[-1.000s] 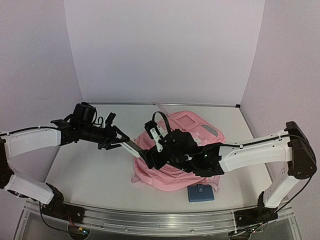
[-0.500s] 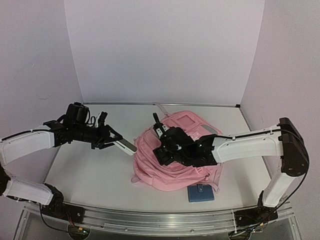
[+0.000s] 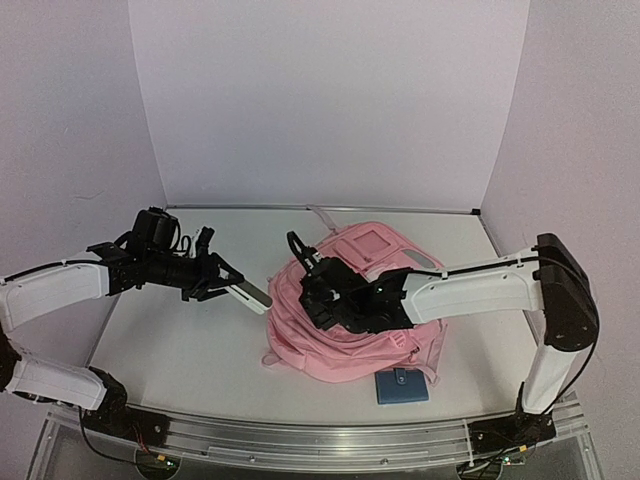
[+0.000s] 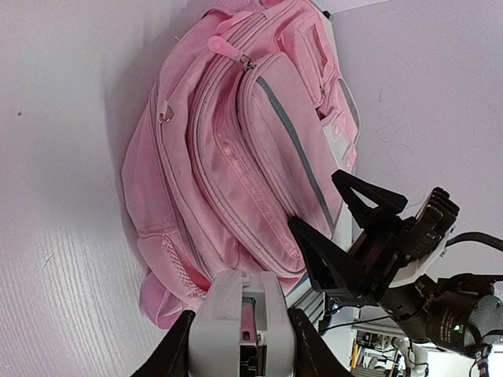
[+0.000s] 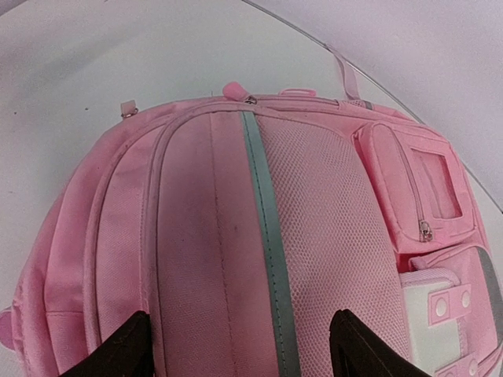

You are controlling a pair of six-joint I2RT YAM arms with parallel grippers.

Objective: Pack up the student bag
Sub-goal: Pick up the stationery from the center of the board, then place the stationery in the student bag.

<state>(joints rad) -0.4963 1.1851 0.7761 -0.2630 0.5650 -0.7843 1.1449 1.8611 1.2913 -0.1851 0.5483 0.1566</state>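
1. Left gripper (image 3: 226, 283): off the left side of the bag, above the table (image 3: 170, 350). Claw closed on a pale block (image 4: 240, 302), one finger on each long side. The block's free end points at the bag and stops just short of it. The block has a slot in its end face, and no lettering on it can be read.

2. Bag (image 3: 335, 355): pink backpack, lying flat on the table between the two arms with its front face up. It has a grey strip (image 5: 267, 236) down the front panel and a pink zip pull (image 4: 228, 47) at the top. The front pocket has a framed window (image 5: 428, 184), and beside it is a white patch (image 5: 440, 314) with four snaps (any print is too small to make out). The zips look shut and the contents are hidden.

3. Right gripper (image 3: 303, 262): over the bag's left end, fingers spread wide with nothing between them, tips close above the fabric.

4. Blue pouch (image 3: 402, 386): small and flat with a dark tab, on the table at the bag's near edge, touching or nearly so.
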